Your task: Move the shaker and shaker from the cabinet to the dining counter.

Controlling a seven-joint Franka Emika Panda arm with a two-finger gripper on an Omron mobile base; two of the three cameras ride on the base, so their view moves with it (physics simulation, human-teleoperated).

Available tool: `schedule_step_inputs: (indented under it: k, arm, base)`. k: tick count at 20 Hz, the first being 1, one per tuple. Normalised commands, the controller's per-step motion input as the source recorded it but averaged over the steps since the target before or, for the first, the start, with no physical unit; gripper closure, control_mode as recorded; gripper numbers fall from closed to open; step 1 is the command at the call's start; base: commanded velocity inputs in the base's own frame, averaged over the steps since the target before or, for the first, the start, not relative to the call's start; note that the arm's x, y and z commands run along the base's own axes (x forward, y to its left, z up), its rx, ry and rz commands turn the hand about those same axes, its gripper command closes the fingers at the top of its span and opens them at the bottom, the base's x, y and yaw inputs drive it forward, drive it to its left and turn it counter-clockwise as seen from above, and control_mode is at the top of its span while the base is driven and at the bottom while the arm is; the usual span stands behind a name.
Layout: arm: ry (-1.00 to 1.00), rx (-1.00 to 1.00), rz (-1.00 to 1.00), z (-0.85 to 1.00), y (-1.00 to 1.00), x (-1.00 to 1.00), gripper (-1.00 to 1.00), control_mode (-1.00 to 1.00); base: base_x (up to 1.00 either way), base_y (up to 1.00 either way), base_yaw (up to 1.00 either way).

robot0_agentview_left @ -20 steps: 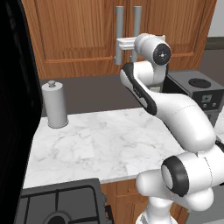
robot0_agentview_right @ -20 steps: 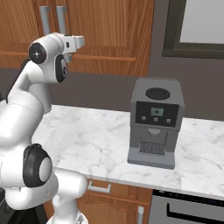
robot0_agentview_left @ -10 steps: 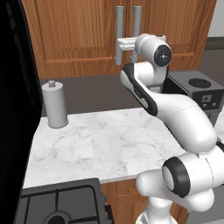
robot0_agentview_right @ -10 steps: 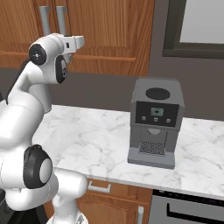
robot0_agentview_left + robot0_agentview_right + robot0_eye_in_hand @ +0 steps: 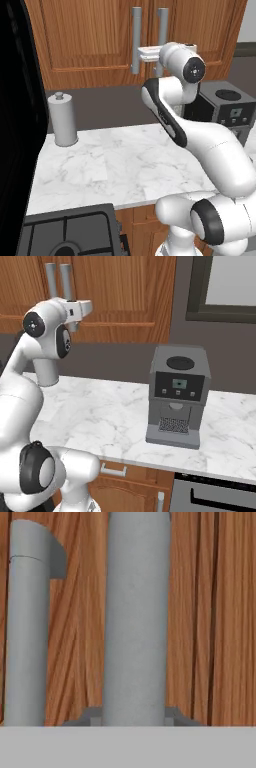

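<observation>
- spreading below the arm, a white-grey marble worktop (image 5: pixel 125 165) carries a tall grey cylinder with a knob (image 5: pixel 64 120) at 9 o'clock in the left base view and a grey coffee machine (image 5: pixel 177 396) at 3 o'clock in the right base view; a dark stove (image 5: pixel 70 235) sits at 7 o'clock.
- dark wall runs behind the worktop, with a framed window (image 5: pixel 225 286) at 1 o'clock in the right base view.
- brown wooden cabinet (image 5: pixel 90 40) hangs at 12 o'clock, left door shut, right door slightly ajar; its two grey bar handles stand upright, long axes vertical.
- gripper (image 5: pixel 141 51) is raised level at the handles, closed around the right door's handle (image 5: pixel 136 622), fingertips (image 5: pixel 172 714) flanking it.
- left door's handle (image 5: pixel 161 25) is just beside it.
</observation>
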Motion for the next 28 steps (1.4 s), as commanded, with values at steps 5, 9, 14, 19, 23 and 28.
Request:
schedule_step_inputs:
  k: [5, 9, 14, 19, 23, 28]
  arm:
    - [0.00, 0.00, 0.08, 0.00, -0.23, -1.00, 1.00, -1.00]
    - [0.00, -0.06, 0.25, 0.00, -0.41, -1.00, 1.00, -1.00]
    - [0.00, -0.09, 0.30, 0.00, -0.43, -1.00, 1.00, -1.00]
    - [0.00, -0.05, 0.27, -0.07, -0.35, -1.00, 1.00, -1.00]
    - [0.00, 0.00, 0.22, -0.16, -0.15, -0.96, 1.00, -1.00]
    - [0.00, 0.00, 0.12, -0.16, -0.02, -0.58, -1.00, -1.00]
  base:
    - [0.00, 0.00, 0.00]
    - [0.00, 0.00, 0.00]
    - [0.00, 0.00, 0.00]
    - [0.00, 0.00, 0.00]
    - [0.00, 0.00, 0.00]
    - [0.00, 0.00, 0.00]
